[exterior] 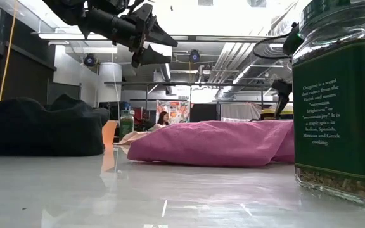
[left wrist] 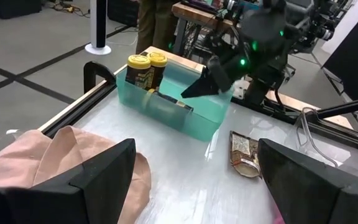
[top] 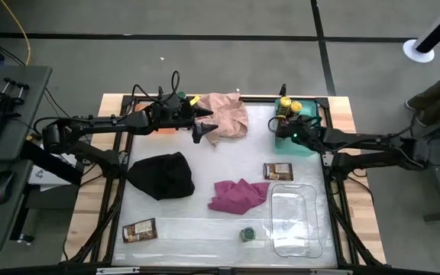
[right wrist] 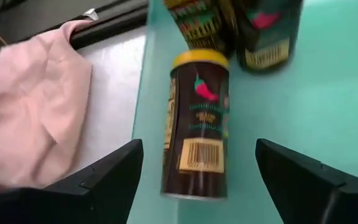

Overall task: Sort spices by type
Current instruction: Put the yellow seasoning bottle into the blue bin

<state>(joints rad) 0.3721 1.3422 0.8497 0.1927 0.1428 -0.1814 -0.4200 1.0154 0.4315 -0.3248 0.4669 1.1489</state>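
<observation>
My right gripper [top: 285,131] is open over the teal tray [top: 305,145] at the far right. A yellow-lidded jar [right wrist: 197,124] lies on its side on the tray floor between its spread fingers [right wrist: 110,171], untouched. Two more yellow-lidded jars [top: 289,105] stand upright in the tray's far corner. My left gripper [top: 202,124] is open and empty above the pink cloth's [top: 228,114] left edge. One brown packet [top: 278,171] lies flat near the teal tray, and another [top: 140,230] at the near left. A green-lidded jar [top: 247,234] stands by the clear tray [top: 295,220].
A black cloth [top: 161,176] lies left of centre and a magenta cloth [top: 239,195] in the middle. An orange tray [top: 163,128] is mostly hidden under my left arm. In the low view the green-lidded jar [exterior: 341,101] stands close at the right. A person [exterior: 163,118] shows far behind the table.
</observation>
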